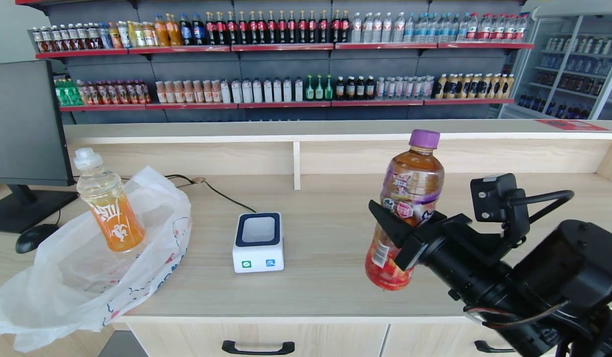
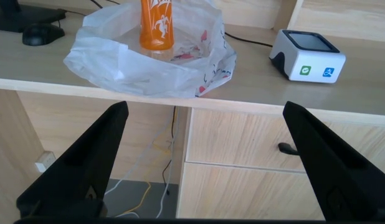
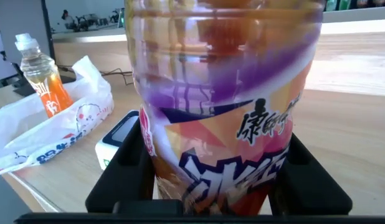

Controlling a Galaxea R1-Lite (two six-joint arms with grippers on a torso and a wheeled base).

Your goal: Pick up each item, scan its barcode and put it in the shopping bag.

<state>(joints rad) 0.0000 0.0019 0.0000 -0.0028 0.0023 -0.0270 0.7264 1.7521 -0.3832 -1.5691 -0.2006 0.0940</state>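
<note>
Clamped in the right gripper (image 1: pixel 399 237): the purple-capped bottle (image 1: pixel 414 191), nearly upright, amber drink inside, label in purple, orange and red. Seen from the right wrist, large label print close between the jaws; beyond them the scanner (image 3: pixel 121 140), then the shopping bag (image 3: pixel 49 130). Seen from the left wrist, left gripper (image 2: pixel 205 165) spread wide, holding nothing, with drawer fronts (image 2: pixel 242 137) ahead of its jaws. Standing in the bag: one orange-labelled bottle (image 1: pixel 107 203), pale cap.

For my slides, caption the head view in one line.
Right tool holds a purple-capped plastic bottle above the wooden counter near a white scanner; an orange-drink bottle stands in a white plastic bag.
</note>
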